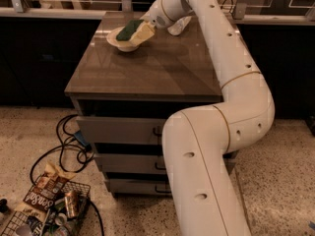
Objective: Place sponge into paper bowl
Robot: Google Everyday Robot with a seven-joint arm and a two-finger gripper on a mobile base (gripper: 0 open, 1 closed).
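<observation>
The paper bowl [116, 38] is cream and shallow and sits at the far left of the dark cabinet top [147, 68]. The green sponge is tilted over the bowl's right part; I cannot tell whether it touches the bowl. My gripper [147, 25] reaches in from the right at the end of the white arm and is shut on the sponge's right end.
A clear plastic bottle [178, 25] lies behind the arm near the back edge. Drawers [118, 132] face front below the top. Cables [69, 146] and a wire basket [44, 213] of cans and snack bags lie on the floor at left.
</observation>
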